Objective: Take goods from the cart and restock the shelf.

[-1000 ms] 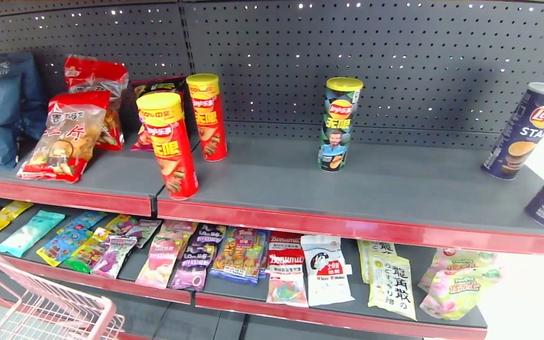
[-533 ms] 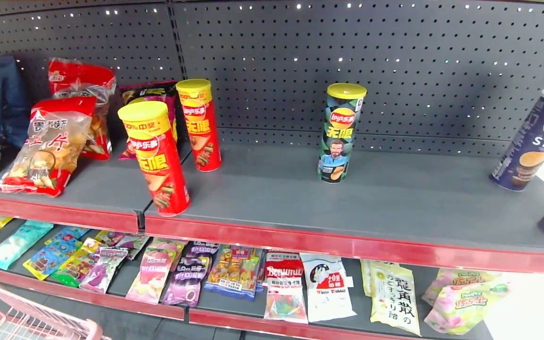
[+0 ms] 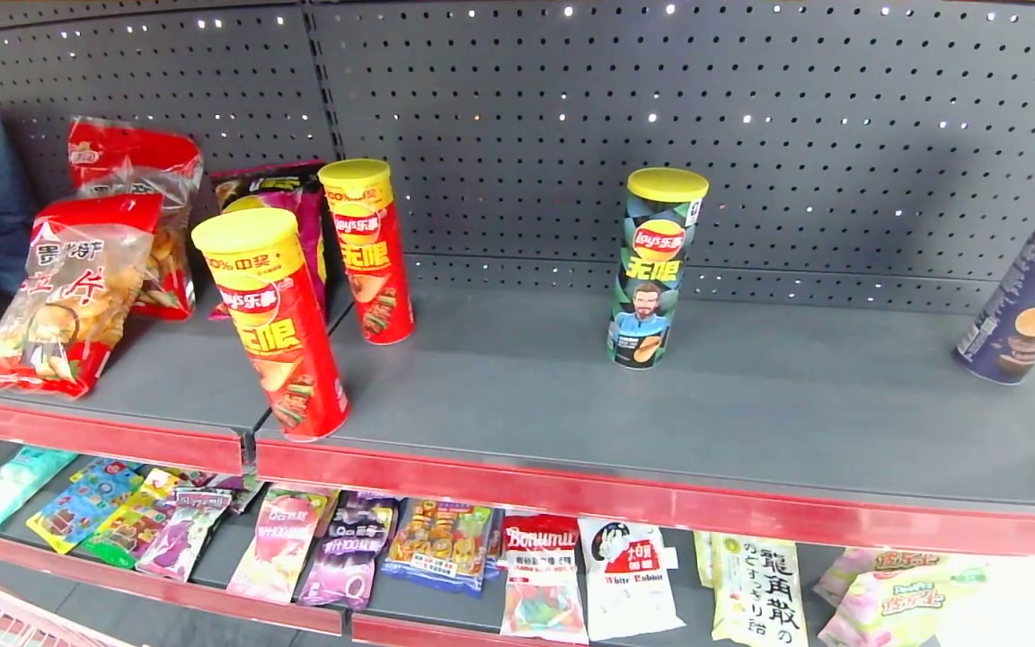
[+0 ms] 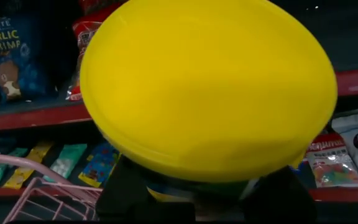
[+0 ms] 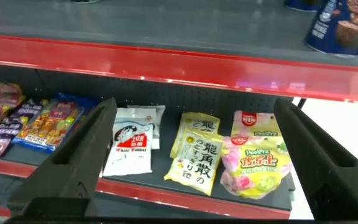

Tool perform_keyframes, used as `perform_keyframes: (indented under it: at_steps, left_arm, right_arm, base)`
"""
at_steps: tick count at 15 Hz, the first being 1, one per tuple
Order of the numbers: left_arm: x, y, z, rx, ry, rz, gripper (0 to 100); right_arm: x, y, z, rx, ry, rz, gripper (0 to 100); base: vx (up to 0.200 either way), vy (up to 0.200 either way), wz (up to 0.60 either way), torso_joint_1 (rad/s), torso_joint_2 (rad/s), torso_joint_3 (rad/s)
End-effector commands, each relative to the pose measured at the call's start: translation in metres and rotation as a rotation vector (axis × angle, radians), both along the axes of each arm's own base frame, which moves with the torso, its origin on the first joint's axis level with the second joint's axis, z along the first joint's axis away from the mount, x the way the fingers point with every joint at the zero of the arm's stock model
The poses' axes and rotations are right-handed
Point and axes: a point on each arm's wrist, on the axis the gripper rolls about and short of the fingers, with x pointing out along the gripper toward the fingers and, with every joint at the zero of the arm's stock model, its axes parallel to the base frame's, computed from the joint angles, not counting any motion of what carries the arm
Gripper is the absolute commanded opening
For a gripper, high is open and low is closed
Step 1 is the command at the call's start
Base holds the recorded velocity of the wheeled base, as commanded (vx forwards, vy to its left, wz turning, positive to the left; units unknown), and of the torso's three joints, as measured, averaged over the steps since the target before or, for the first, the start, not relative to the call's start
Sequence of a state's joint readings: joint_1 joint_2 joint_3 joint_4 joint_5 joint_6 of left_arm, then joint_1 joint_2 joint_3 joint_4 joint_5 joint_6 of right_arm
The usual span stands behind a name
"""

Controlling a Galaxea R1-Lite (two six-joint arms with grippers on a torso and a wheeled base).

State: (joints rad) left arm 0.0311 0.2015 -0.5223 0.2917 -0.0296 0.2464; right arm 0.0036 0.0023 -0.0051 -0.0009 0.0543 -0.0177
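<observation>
At the left wrist: the left gripper (image 4: 197,202) holds a yellow-lidded chip can (image 4: 210,87) by the body. The lid hides the contact, so the grip is probably firm, not certainly. The can is off the shelf, in front of the shelving and near the pink cart (image 4: 55,199).

Right gripper (image 5: 197,168): fingers spread wide, nothing between them, facing the lower shelf (image 3: 167,586).

Risks, as judged:
- The lid blocks the wrist camera, so placing would be near-blind from that side.
- A smooth cylinder could slip or twist in the fingers. Let go tilted, it would topple and roll.
- Brought in low, the can's base would catch the red front lip (image 3: 661,503).
- The nearest red chip can (image 3: 275,323) stands right at that lip. A brush from the arm would send it off the edge.
- The second red chip can (image 3: 369,252) and the green-and-black chip can (image 3: 657,270) are tall, narrow and easily knocked.

Surface: the upper shelf (image 3: 751,395) is flat grey metal with a wide bare stretch between the green-and-black can and the dark blue chip can (image 3: 1034,288). That is likely the safest landing spot.

Surroundings: snack bags (image 3: 68,296) lean at the left end, with a pegboard back (image 3: 751,135) behind. Flat candy sachets (image 3: 535,575) lie in rows on the lower shelf.
</observation>
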Motion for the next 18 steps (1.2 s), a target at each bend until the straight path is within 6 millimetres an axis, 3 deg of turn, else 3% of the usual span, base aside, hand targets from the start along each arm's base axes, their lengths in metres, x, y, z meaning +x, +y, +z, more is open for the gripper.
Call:
perform_keyframes:
  at_steps: [1,2,3,4,5,7,9,12,18]
  left_arm:
    - [-0.004,0.0,-0.008,-0.03,-0.018,-0.035,0]
    - [-0.007,0.0,-0.013,-0.049,-0.025,-0.063,0]
    - [-0.006,0.0,-0.018,-0.048,-0.015,-0.072,0]
    - [-0.005,0.0,-0.02,-0.046,-0.01,-0.077,0]
    - [-0.005,0.0,-0.021,-0.042,-0.008,-0.069,0]
    - [-0.003,0.0,-0.023,-0.071,0.007,-0.082,0]
    - [-0.002,-0.001,-0.025,-0.111,0.015,-0.102,0]
    - [-0.004,-0.001,-0.028,-0.111,0.007,-0.097,0]
    - [-0.006,0.0,-0.029,-0.111,-0.007,-0.065,0]
  right_arm:
    - [0.0,0.001,0.057,0.009,-0.046,0.074,100]
    - [0.014,0.002,0.107,0.055,-0.024,0.147,100]
    - [0.025,0.004,0.121,0.012,0.003,0.264,100]
    - [0.03,0.005,0.123,-0.025,0.017,0.297,100]
    - [0.059,0.01,0.134,-0.112,0.087,0.351,100]
    - [0.097,0.021,0.156,-0.122,0.149,0.438,100]
    - [0.144,0.042,0.167,-0.122,0.175,0.516,100]
    - [0.197,0.065,0.164,-0.126,0.184,0.55,100]
    - [0.26,0.09,0.152,-0.129,0.238,0.581,100]
  base:
    - [0.0,0.0,0.0,0.0,0.0,0.0]
    - [0.0,0.0,0.0,0.0,0.0,0.0]
    - [0.0,0.0,0.0,0.0,0.0,0.0]
    - [0.0,0.0,0.0,0.0,0.0,0.0]
    - [0.0,0.0,0.0,0.0,0.0,0.0]
    - [0.0,0.0,0.0,0.0,0.0,0.0]
    - [0.0,0.0,0.0,0.0,0.0,0.0]
    - [0.0,0.0,0.0,0.0,0.0,0.0]
    - [0.0,0.0,0.0,0.0,0.0,0.0]
